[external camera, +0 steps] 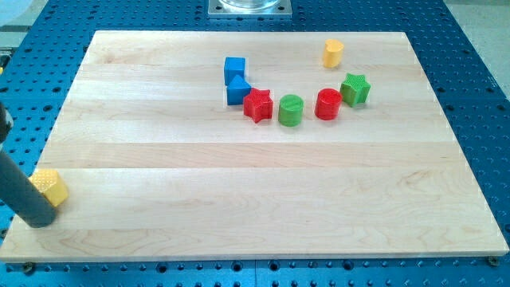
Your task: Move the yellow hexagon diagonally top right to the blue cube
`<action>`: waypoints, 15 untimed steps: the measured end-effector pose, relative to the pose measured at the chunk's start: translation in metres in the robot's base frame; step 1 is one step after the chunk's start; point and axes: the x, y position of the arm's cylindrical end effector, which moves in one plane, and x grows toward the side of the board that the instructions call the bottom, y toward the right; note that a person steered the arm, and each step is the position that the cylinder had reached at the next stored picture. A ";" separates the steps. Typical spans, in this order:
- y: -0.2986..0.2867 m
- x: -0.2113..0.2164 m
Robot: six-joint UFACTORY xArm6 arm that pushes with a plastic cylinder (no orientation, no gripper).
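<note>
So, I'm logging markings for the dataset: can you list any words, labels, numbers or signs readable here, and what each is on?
None: no text, number or sign shows on the wooden board, the coloured blocks, my rod, the blue perforated table or the metal plate at the view's top.

my tip against yellow hexagon

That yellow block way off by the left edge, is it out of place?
It does stand out: the yellow hexagon sits alone near the board's left edge, my tip touching it, while the other blocks cluster at the view's top around the blue cube.
</note>
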 end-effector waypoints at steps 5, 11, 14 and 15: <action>0.031 -0.086; 0.143 -0.218; 0.114 -0.320; 0.126 -0.323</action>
